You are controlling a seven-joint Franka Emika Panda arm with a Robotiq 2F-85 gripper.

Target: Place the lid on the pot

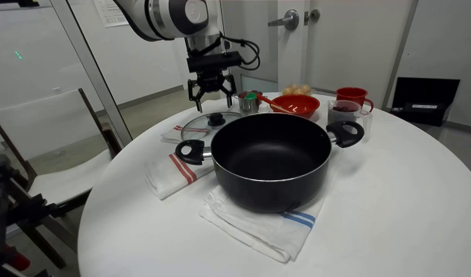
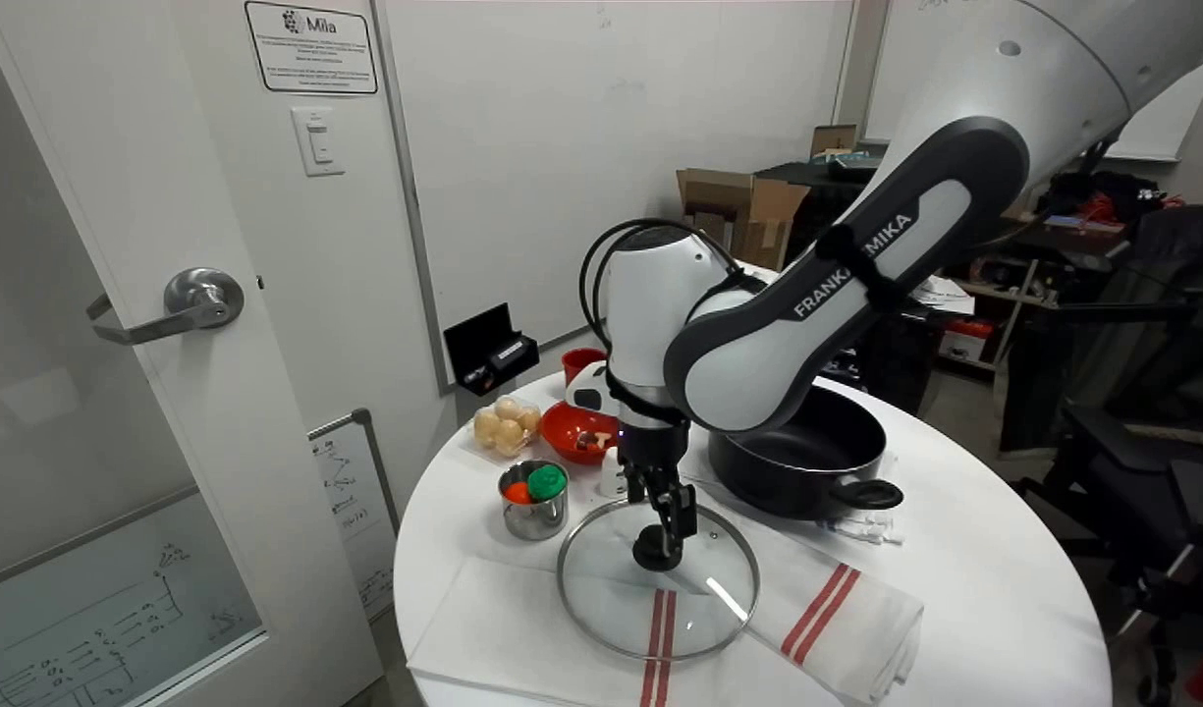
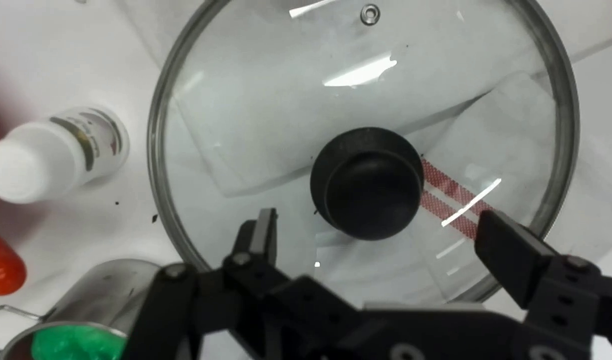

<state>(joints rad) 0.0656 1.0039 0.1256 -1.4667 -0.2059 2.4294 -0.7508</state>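
Over the lid point(image 3: 370, 185) — fingers point(image 3: 510, 255) spread wide | arm point(image 2: 905, 226) reads "FRANKA" | wall sign point(image 2: 311, 49) — "Mila"

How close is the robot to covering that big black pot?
Looks done: reaching the round clear glass lid; the black two-fingered tool hangs near it. In hand: probably lining up, with the tool open and the round black knob ungripped. Left: gripping, lifting the lid off the red-striped white cloths, and setting it on the uncovered wide black pot.
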